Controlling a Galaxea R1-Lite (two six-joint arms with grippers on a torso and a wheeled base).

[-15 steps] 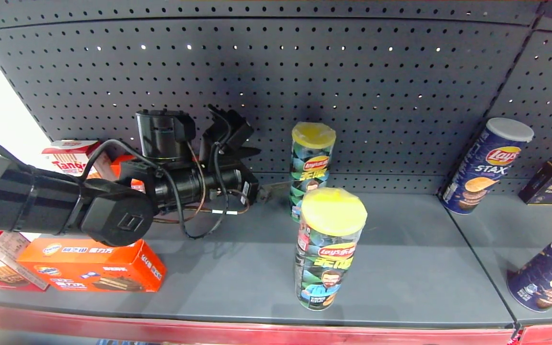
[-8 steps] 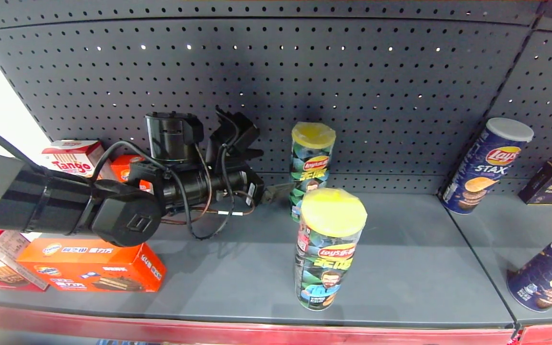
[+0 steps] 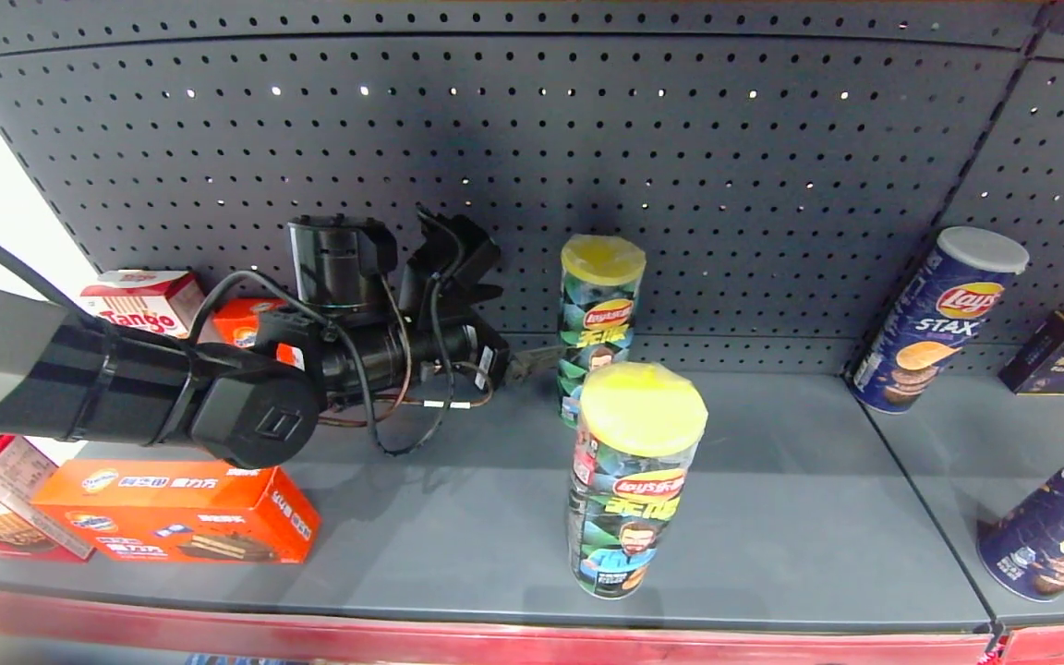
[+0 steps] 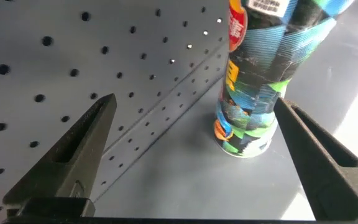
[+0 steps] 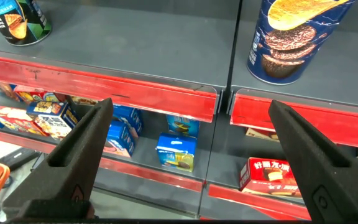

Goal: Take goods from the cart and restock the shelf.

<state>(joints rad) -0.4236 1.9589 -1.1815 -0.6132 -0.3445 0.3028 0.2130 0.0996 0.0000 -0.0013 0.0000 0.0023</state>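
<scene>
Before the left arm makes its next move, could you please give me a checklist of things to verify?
1. Left jaws open: ok.
2. Rear can upright on the shelf: ok.
3. Rear can well between the left jaws: not ok; it stands about at their tips.
4. Left jaws touching the rear can: cannot tell.
5. Front can upright, apart from the arm: ok.
6. Right jaws open and empty: ok.
</scene>
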